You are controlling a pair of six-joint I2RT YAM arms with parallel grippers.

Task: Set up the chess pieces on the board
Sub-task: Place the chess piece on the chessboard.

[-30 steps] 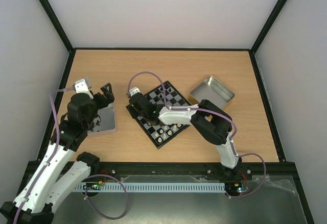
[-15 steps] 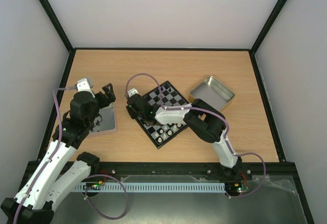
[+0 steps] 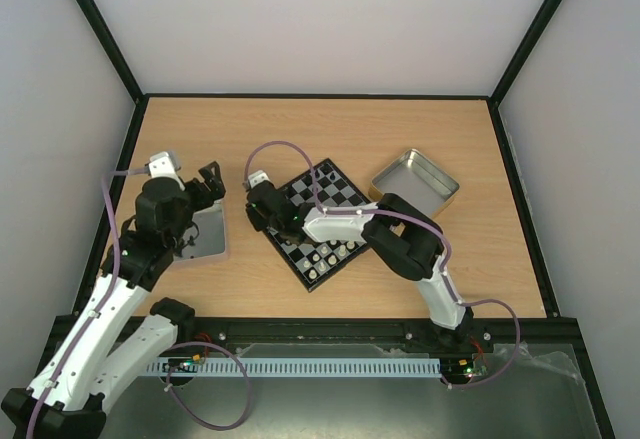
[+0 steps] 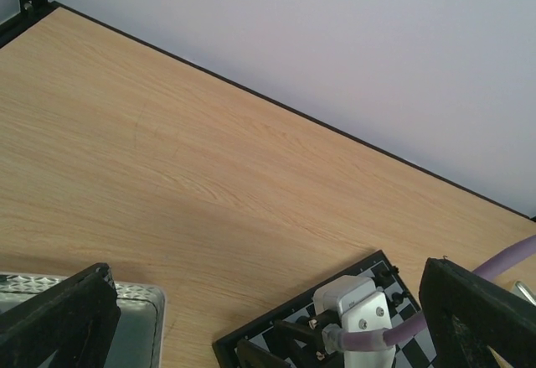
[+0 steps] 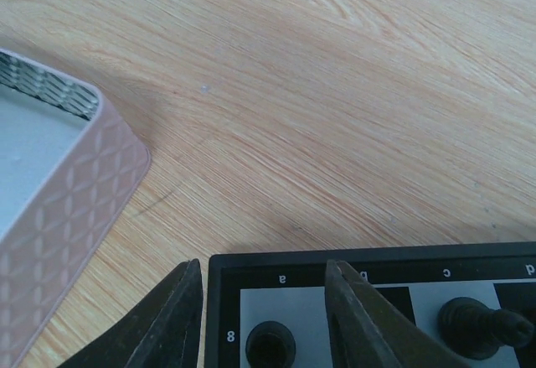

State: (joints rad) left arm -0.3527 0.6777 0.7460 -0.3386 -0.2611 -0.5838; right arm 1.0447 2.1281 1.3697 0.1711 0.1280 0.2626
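Top external view gives us the board lying cornerwise near the middle of the counter. The chess pieces are gathered on its near rows, and its far squares are mostly bare. One metal tin lies left of the board. A second tin sits off the board's right corner, apart from it.

The right arm stretches across the board and hides its middle squares. From the right wrist we see the right gripper at the board's left corner. Its jaws are parted, with one finger outside the black border and the other over the squares. A black chessman stands between them on the corner square marked a and 8, with a gap on each side. Another black piece stands two squares along the same row.

The left gripper hangs spread wide and empty over the left tin's far edge. It faces the board's left corner, where the right arm's purple cable crosses.
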